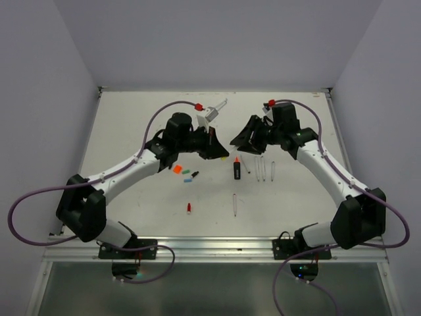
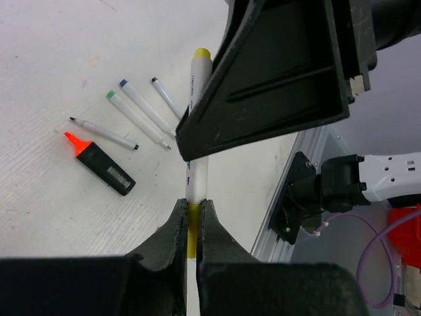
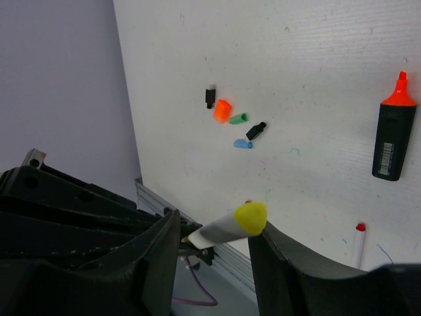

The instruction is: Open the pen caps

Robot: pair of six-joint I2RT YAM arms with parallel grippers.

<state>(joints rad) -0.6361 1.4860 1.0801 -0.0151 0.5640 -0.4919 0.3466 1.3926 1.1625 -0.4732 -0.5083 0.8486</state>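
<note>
My left gripper [image 2: 193, 205] is shut on a white pen [image 2: 197, 178] at its yellow cap and holds it above the table. The pen's yellow plug [image 2: 202, 54] is on its far end. My right gripper [image 3: 214, 257] is open, its jaws either side of the pen's white barrel; the barrel rests against one finger [image 3: 276, 257]. In the top view the two grippers meet, left [image 1: 220, 150] and right [image 1: 240, 139]. Loose caps lie on the table: orange [image 3: 222, 110], green [image 3: 238, 118], blue [image 3: 243, 143], black [image 3: 256, 130], red [image 1: 189, 208].
A black highlighter [image 1: 236, 170] with a bare orange tip lies mid-table. Four thin pens [image 1: 264, 168] lie to its right, one more [image 1: 235, 205] nearer the front. The table's metal front rail [image 1: 217, 245] runs along the near edge.
</note>
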